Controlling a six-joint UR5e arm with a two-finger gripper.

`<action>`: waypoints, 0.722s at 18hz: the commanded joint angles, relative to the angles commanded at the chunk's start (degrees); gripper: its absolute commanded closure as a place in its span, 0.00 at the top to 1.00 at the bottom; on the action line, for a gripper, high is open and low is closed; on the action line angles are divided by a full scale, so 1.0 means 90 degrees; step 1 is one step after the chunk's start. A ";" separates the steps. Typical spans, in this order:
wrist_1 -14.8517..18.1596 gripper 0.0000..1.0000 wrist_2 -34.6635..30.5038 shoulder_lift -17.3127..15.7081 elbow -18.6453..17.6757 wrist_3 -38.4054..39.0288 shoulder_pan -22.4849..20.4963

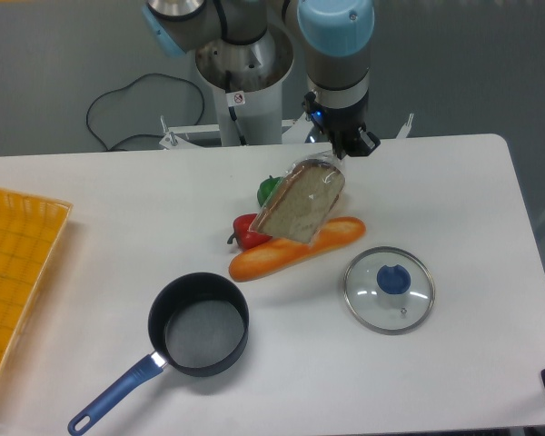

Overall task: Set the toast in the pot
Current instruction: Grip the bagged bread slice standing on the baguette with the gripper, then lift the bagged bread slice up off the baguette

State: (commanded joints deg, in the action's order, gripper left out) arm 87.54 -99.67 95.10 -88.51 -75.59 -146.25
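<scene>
The toast (302, 203), a speckled brown slice in clear plastic, hangs tilted above the table, held by its top corner. My gripper (340, 156) is shut on that corner, pointing straight down from the arm. The pot (200, 323), black with a grey inside and a long blue handle (112, 393), sits on the table to the lower left of the toast, well apart from it. Nothing is inside the pot.
A long orange baguette (295, 249) lies just under the toast, with a red pepper (246, 232) and a green one (269, 189) beside it. A glass lid with a blue knob (389, 290) lies to the right. A yellow basket (18, 272) sits at the left edge.
</scene>
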 joint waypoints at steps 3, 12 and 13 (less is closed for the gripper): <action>-0.0010 0.14 0.0000 0.0019 0.0029 0.0185 0.0136; -0.0010 0.14 -0.0234 0.0147 0.0039 0.1181 0.0830; -0.0010 0.14 -0.0234 0.0137 0.0030 0.1288 0.0888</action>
State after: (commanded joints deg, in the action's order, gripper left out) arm 87.45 -101.78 96.33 -88.24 -63.99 -138.26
